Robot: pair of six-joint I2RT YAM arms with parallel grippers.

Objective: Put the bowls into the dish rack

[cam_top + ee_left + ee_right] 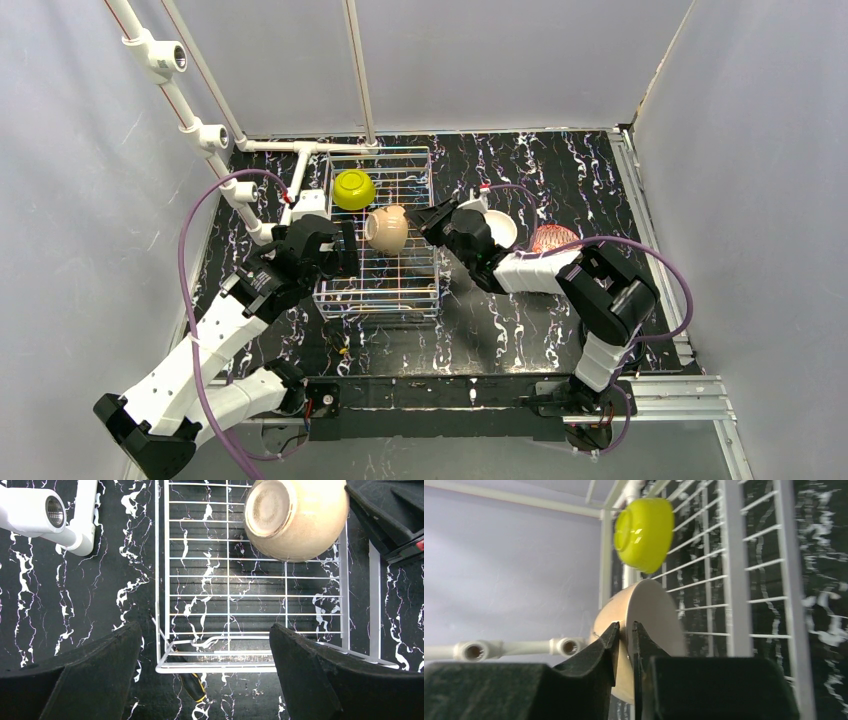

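The dish rack (400,292) of white wire sits mid-table. A lime-yellow bowl (353,189) lies in its far left end, also in the right wrist view (644,532). A beige bowl (388,230) stands on edge over the rack's middle, its foot toward the left arm (295,517). My right gripper (422,222) reaches in from the right, and its fingertips pinch the bowl's rim (654,605), one outside and one inside. My left gripper (205,635) hangs open above the rack's near left corner (220,667), holding nothing.
A white bowl (502,228) and a reddish patterned bowl (553,238) sit on the table right of the rack, beside the right arm. A white pipe frame (250,200) stands at the rack's left. A black-and-yellow handle (192,685) pokes out under the rack's near edge.
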